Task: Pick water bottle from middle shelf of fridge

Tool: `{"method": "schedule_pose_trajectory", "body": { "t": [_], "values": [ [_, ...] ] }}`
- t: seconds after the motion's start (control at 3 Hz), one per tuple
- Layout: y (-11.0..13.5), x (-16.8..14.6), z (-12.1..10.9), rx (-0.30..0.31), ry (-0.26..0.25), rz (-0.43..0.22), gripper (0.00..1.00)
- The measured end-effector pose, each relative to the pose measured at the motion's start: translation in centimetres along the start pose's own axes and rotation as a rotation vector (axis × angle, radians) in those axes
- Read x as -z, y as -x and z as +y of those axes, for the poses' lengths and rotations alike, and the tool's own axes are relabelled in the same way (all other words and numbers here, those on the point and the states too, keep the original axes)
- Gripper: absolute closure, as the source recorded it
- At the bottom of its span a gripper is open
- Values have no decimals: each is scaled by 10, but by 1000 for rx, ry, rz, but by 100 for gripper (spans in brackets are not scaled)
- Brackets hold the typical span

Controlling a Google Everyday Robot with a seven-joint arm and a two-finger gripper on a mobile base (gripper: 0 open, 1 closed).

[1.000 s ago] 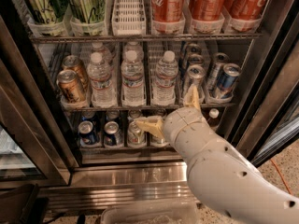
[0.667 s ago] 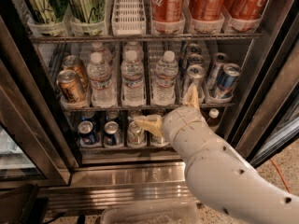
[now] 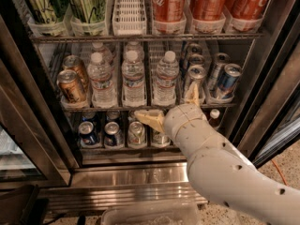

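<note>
Stainless-steel base [image 3: 126, 177] runs bright along the foot of the fridge [image 3: 28, 102]; dark door frame [image 3: 267, 78] slants down right of the middle shelf [image 3: 117, 108].

- Middle shelf: front edge open, nothing across it. White lane trays pack the rack side by side, narrow gaps between rows. Some headroom between the caps and the rack of red cola cans [image 3: 168, 1] above.
- Three bottles front the shelf's central lanes. Bronze cans [image 3: 70, 86] at its left end, silver and blue cans [image 3: 227, 81] at its right end, short cans [image 3: 112, 134] on the rack below.
- Water bottle [image 3: 166, 76]: rightmost of the three, at the shelf's front edge. Upright, long axis vertical, white cap up, label band facing out.
- Gripper [image 3: 166, 103]: at the shelf's front edge, just under that bottle's base. Spread wide, holding nothing; one finger points left below the shelf edge, the other points up just right of the bottle. White arm [image 3: 225, 172] comes in from lower right.
- Against a second ago: bottles and cans unmoved; gripper almost where it was, at about the same height.
</note>
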State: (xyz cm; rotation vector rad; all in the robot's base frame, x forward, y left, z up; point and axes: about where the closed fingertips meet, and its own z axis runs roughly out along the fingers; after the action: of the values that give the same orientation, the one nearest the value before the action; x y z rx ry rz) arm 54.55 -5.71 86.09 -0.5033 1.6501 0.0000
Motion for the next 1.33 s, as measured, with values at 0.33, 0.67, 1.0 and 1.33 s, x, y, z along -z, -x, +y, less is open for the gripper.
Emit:
{"method": "schedule_pose_trajectory", "body": {
  "t": [0.33, 0.67, 1.0, 1.33],
  "values": [
    [-2, -6, 0, -15, 8, -19, 1],
    [-4, -10, -3, -36, 3, -37, 10],
    [-3, -14, -6, -50, -1, -69, 17],
    [0, -20, -11, -42, -7, -109, 17]
  ]
}}
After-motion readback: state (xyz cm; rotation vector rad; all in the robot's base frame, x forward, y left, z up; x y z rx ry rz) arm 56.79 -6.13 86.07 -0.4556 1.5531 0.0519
